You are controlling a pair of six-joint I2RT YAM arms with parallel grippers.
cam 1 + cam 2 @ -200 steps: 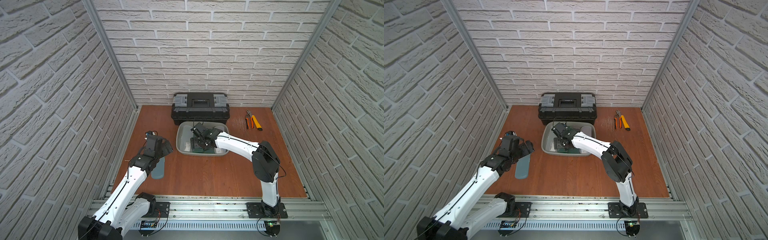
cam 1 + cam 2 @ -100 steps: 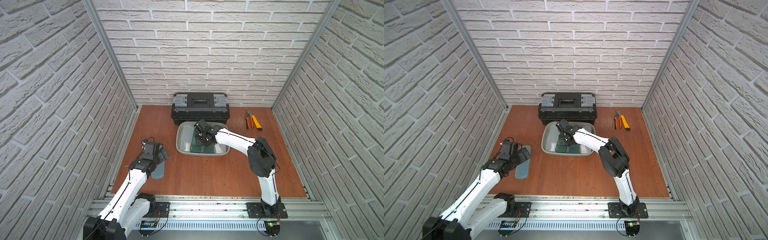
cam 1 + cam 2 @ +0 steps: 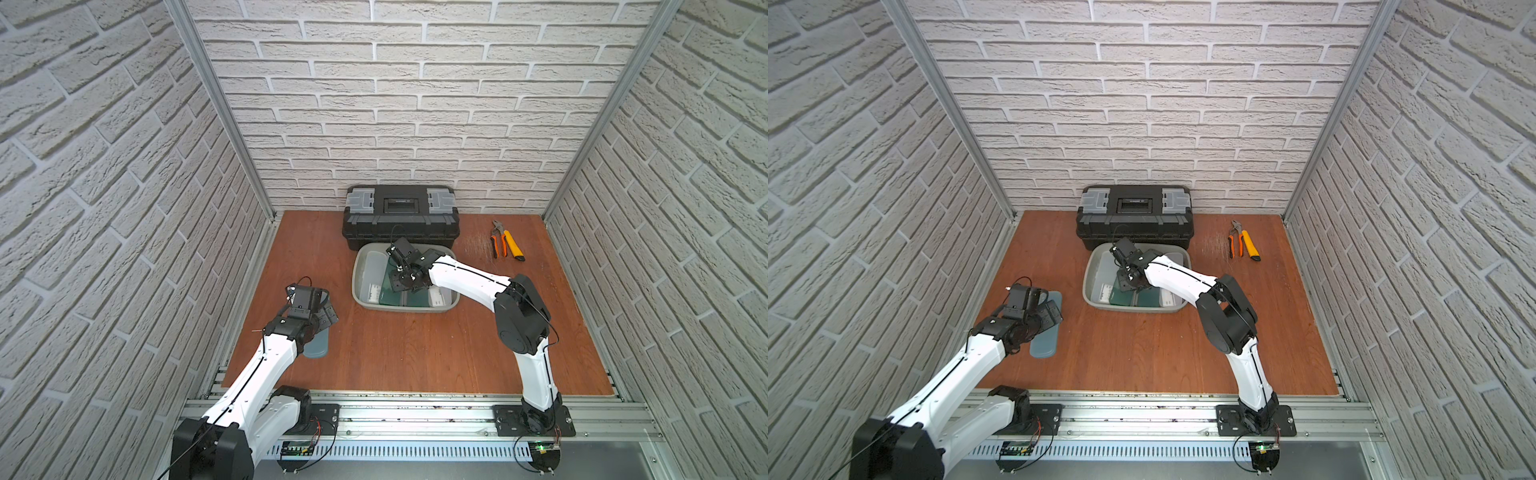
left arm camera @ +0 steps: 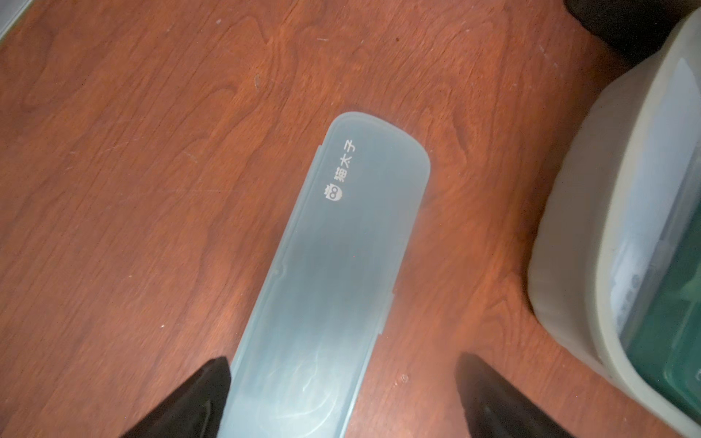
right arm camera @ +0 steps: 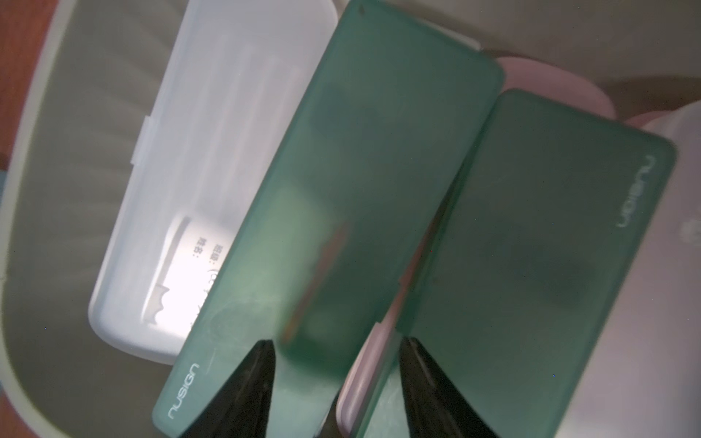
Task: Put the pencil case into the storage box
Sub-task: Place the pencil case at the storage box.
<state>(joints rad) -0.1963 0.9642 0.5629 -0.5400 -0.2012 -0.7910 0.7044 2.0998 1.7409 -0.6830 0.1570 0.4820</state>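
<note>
As for the pencil case point(image 4: 333, 273): lies flat on the bench point(image 4: 113, 189), running from mid-frame down to the lower edge of the left wrist view, and shows at lower left in both top views, outside the storage box point(image 3: 415, 309) though near it. Looks to be thin frosted blue plastic, long and narrow with rounded ends (probably hollow and close to weightless), so likely stiff, smooth, and apt to skid or swivel if pinched off-centre. Best taken across the narrow width, on the long side edges near the middle, not by the seam lip alone. As for the left pincer point(image 4: 343, 362): spread wide, straddling the near end at the bottom of that view, gripping nothing. As for the right pincer point(image 5: 337, 343): roughly half apart above the green cases point(image 5: 379, 170) inside the storage box, seemingly clasping nothing. Would want a free spot beside those and the white case point(image 5: 212, 132), or else would settle tilted on top.
</note>
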